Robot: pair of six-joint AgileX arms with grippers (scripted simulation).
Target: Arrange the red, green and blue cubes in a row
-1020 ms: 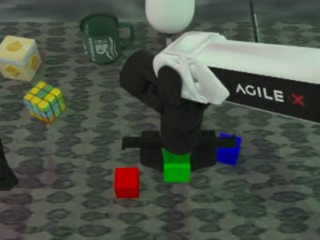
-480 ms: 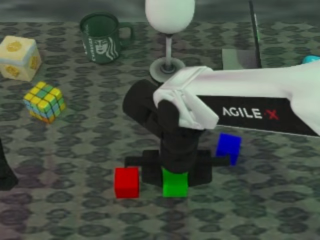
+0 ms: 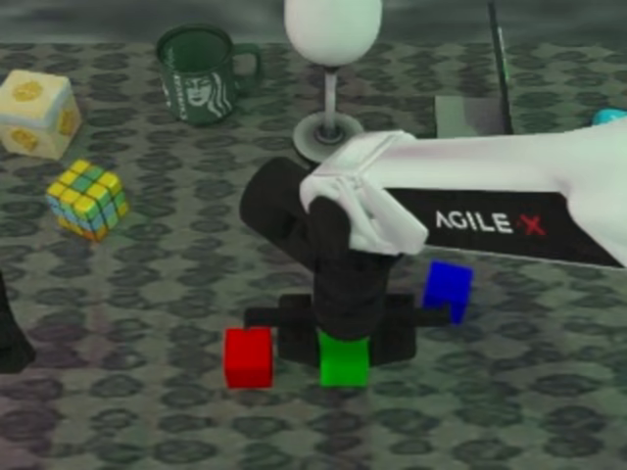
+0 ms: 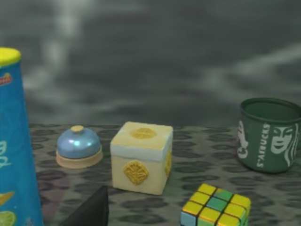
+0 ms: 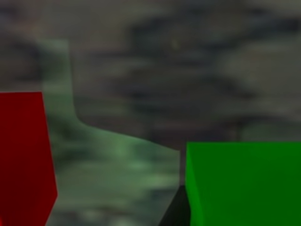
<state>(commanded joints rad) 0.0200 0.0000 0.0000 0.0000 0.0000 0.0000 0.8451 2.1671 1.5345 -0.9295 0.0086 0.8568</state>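
Right claw (image 3: 345, 338) unmoved, green cube (image 3: 344, 359) near red cube (image 3: 248, 356)

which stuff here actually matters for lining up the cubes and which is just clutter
For the job: red cube, green cube under the right gripper, blue cube.

Lying about: green mug, wine glass, chequered puzzle cube, cream cube, bell, blue can.

Object count, table
Plain cubes x3: red (image 3: 248, 357), green (image 3: 344, 360), blue (image 3: 448, 287). Puzzle cube (image 3: 87, 199) x1, cream cube (image 3: 35, 113) x1, mug (image 3: 199, 73) x1, wine glass (image 3: 332, 39) x1, bell (image 4: 78, 146) x1, blue can (image 4: 14, 141) x1.
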